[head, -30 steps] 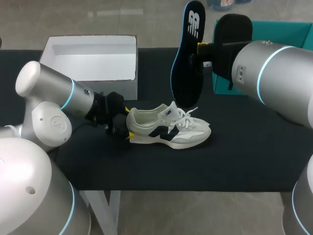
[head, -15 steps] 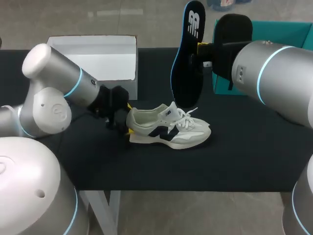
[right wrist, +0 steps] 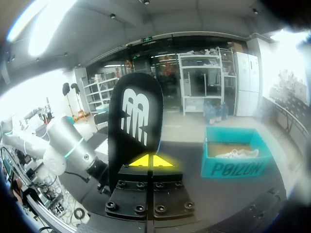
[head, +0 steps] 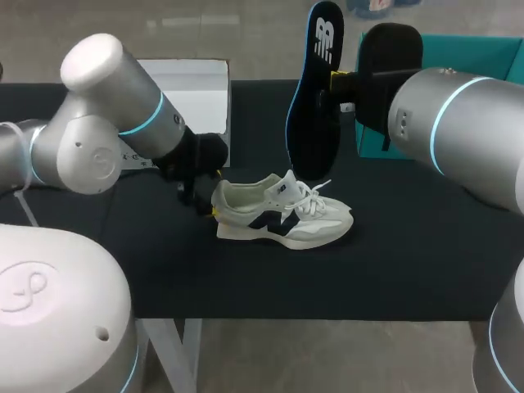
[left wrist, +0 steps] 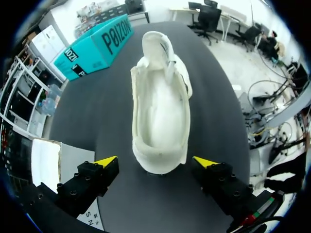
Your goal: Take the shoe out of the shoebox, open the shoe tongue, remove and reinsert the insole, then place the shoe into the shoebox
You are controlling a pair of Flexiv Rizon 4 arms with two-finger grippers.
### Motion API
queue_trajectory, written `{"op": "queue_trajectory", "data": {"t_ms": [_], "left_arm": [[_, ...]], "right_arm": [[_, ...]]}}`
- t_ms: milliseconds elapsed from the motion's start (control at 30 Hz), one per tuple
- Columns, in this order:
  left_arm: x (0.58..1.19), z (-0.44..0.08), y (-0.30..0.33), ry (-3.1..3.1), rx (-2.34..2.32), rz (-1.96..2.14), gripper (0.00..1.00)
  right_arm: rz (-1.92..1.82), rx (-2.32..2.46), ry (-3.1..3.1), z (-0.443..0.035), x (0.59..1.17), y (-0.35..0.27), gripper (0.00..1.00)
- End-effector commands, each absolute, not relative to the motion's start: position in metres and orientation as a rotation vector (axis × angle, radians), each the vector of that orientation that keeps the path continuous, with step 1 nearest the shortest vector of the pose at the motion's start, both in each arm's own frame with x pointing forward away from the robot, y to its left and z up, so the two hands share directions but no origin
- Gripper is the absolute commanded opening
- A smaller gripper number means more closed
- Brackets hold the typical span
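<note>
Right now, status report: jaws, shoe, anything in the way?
Left gripper: jaws open, flanking shoe heel. Right gripper: jaws shut on insole, held aloft. Shoe upright on table. Nothing in the way.

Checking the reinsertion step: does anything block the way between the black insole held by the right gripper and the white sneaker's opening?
Nothing visible does. The black insole, in the right gripper, stands above and behind the white sneaker; its opening lies bare, and the open left gripper flanks only the heel.

Head camera looked down from behind; left wrist camera, close at nine o'clock of the shoe (head: 282, 217), faced three; both showed it.
</note>
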State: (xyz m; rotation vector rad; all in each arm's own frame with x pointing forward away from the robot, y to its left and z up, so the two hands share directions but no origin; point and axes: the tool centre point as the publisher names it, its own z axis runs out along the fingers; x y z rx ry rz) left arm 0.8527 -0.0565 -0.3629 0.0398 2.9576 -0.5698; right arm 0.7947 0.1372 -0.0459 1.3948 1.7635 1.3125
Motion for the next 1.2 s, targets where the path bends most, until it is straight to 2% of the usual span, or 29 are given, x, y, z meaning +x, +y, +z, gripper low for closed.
{"op": "queue_trajectory", "data": {"t_ms": [33, 467, 1200], "left_arm": [[0.853, -0.353, -0.059, 2.999, 0.036, -0.368, 1.0], [0.844, -0.339, -0.068, 3.028, 0.112, -0.17, 1.0], [0.836, -0.327, -0.069, 3.018, 0.124, -0.183, 1.0]], "right_arm": [[1.313, 1.395, 1.765, -0.047, 0.795, 0.137, 0.0], [1.313, 1.395, 1.765, -0.047, 0.795, 0.137, 0.0], [1.313, 1.395, 1.765, -0.047, 0.795, 0.137, 0.0]]}}
